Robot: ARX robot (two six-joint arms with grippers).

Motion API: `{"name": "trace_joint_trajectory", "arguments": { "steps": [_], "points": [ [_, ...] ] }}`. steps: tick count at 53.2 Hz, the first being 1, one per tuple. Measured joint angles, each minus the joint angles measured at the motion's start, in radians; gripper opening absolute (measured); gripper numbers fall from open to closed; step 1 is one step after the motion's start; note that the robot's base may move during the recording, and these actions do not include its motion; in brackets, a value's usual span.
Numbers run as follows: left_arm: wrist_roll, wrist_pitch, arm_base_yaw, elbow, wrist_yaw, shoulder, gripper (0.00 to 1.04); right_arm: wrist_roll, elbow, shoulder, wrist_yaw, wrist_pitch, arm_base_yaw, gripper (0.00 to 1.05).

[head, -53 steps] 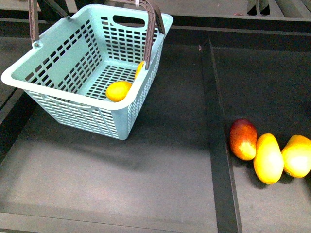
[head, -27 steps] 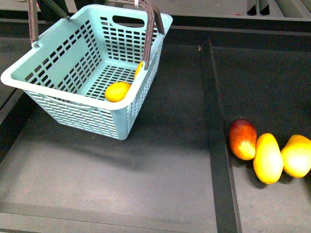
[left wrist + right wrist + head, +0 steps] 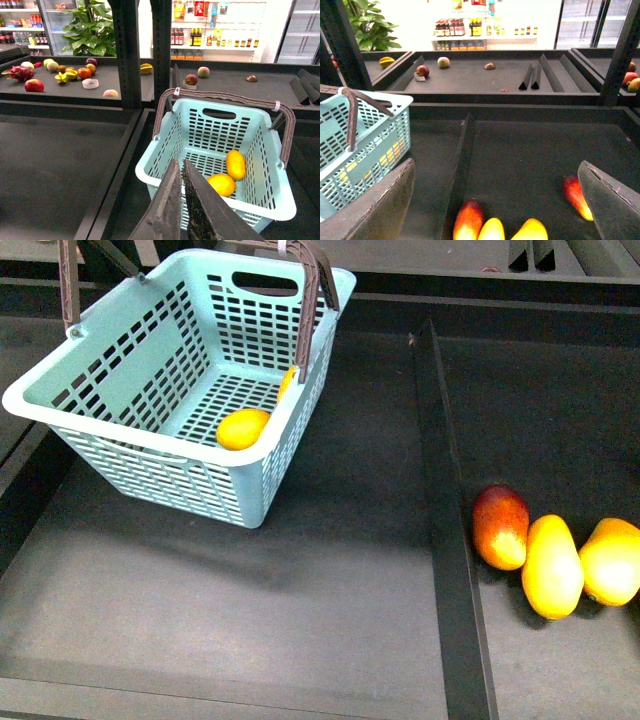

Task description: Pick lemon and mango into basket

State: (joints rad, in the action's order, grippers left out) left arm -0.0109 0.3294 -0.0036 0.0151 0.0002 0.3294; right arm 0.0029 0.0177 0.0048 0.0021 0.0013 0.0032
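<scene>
The light turquoise plastic basket (image 3: pixel 180 390) has slotted lattice walls and floor and ribbed brown handles (image 3: pixel 318 295). Inside lie a bright yellow oval lemon (image 3: pixel 243 428) and a yellow-orange mango (image 3: pixel 235 164). Near the right edge of the matte black shelf (image 3: pixel 300 590) lie a red-and-orange mango (image 3: pixel 500 526) and two yellow-orange mangoes (image 3: pixel 552 566).

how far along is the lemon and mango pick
Looks done: the lemon lies in the basket, with a longer yellow mango beside it. In hand: nothing; the left gripper is shut and empty above the basket, the right gripper open over the loose mangoes. Left: nothing obvious.
</scene>
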Motion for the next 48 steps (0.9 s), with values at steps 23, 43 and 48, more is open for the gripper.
{"name": "trace_joint_trajectory", "arguments": {
  "steps": [23,43,48],
  "points": [
    [0.000,-0.137,0.000,0.000,0.000,-0.138,0.03,0.000,0.000,0.000,0.000,0.000,0.000,0.96],
    [0.000,-0.328,0.000,0.000,0.000,-0.323,0.03,0.000,0.000,0.000,0.000,0.000,0.000,0.96],
    [0.000,-0.328,0.000,0.000,0.000,-0.323,0.03,0.000,0.000,0.000,0.000,0.000,0.000,0.96]
  ]
}}
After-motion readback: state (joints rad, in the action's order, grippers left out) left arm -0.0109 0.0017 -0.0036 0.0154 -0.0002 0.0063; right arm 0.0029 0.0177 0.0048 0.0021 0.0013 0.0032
